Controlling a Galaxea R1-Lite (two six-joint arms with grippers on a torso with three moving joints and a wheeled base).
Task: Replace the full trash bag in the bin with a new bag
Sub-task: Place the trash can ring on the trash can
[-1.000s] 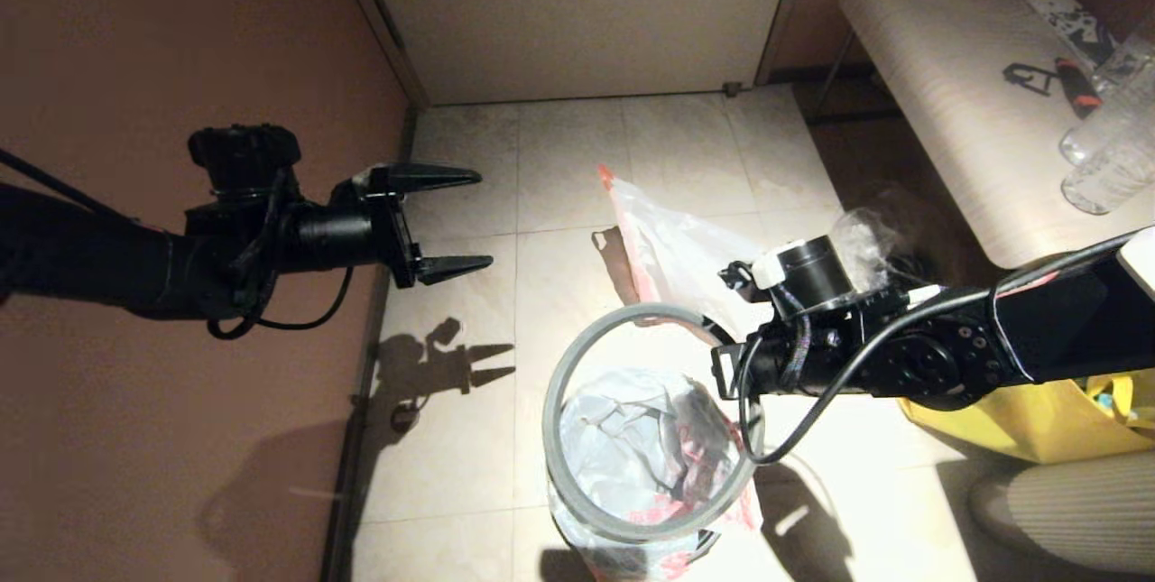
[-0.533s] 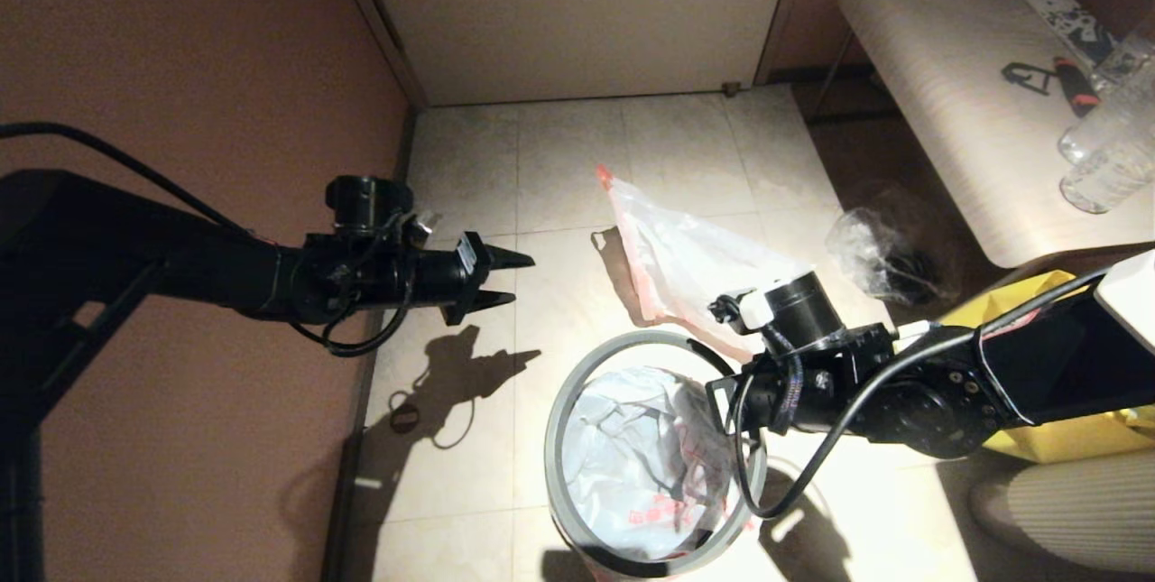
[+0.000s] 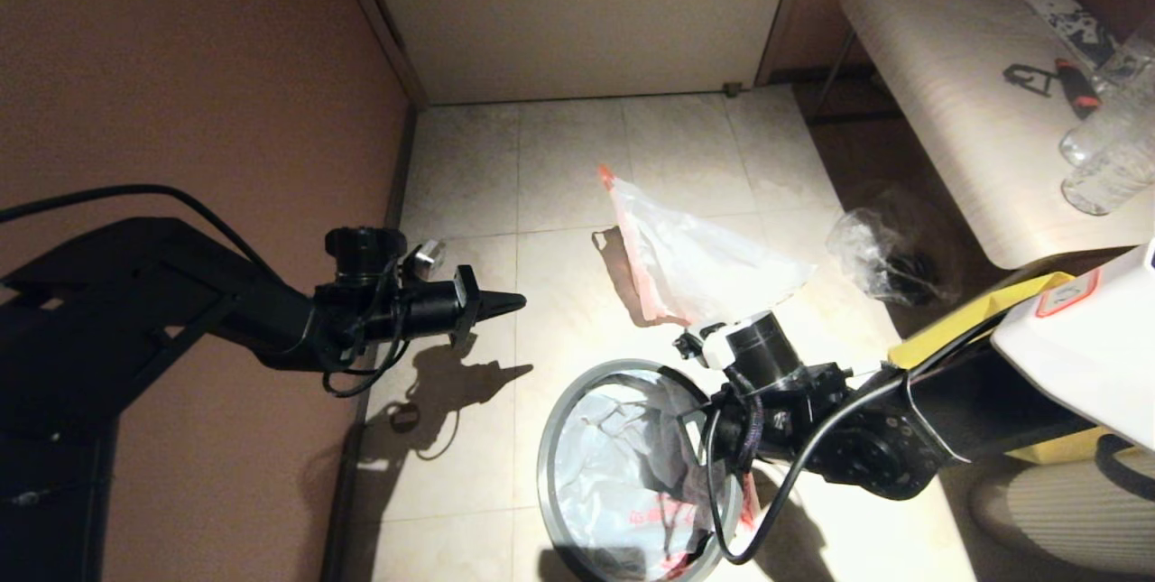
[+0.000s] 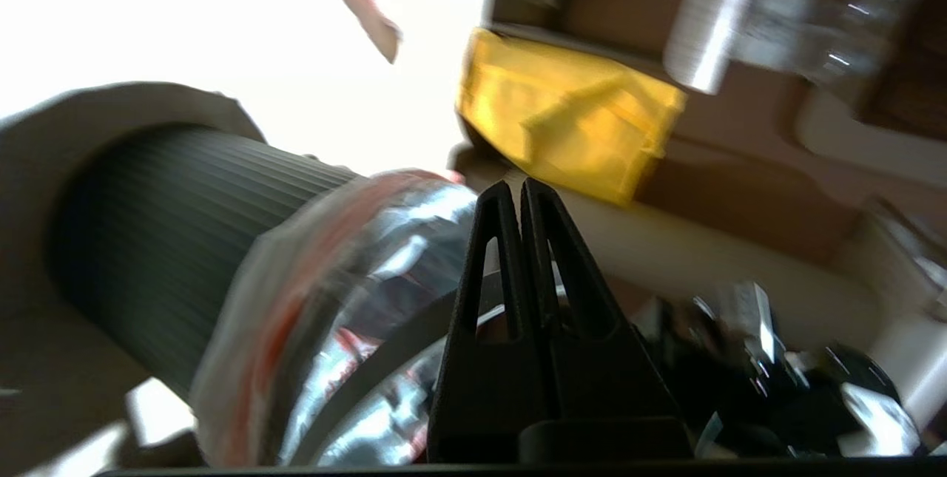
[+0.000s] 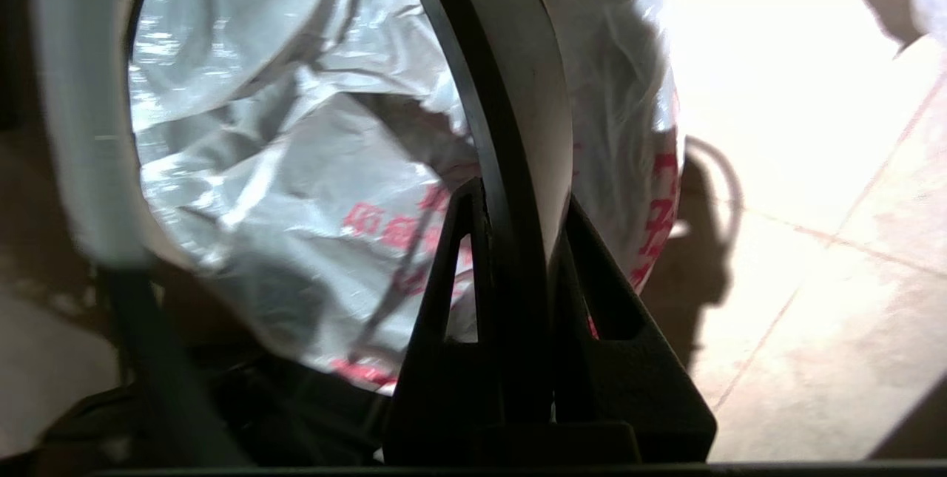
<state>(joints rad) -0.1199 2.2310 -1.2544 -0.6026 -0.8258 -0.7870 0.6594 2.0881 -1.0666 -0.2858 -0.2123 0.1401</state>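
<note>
The bin [image 4: 170,225], black and ribbed, stands on the floor at the front. The new bag [image 3: 623,474], milky white with red characters, lines it and drapes over its edge [image 5: 296,151]. My right gripper [image 3: 697,420] is shut on the grey hoop [image 5: 544,107] at the bin's far right side [image 3: 550,465]. The full trash bag [image 3: 704,266], see-through with orange-pink strips, lies on the tiles behind the bin. My left gripper [image 3: 514,302] hangs shut and empty in the air left of the bin, pointing right [image 4: 516,185].
A clear bag with dark contents [image 3: 889,257] lies right of the full bag. A yellow tote bag [image 3: 974,320] sits behind my right arm. A pale table [image 3: 938,86] with bottles [image 3: 1110,149] stands at the right. Brown wall runs along the left.
My left gripper has shut and swung lower and rightward. My right gripper has carried the grey hoop down and nearer, over the bin's mouth.
</note>
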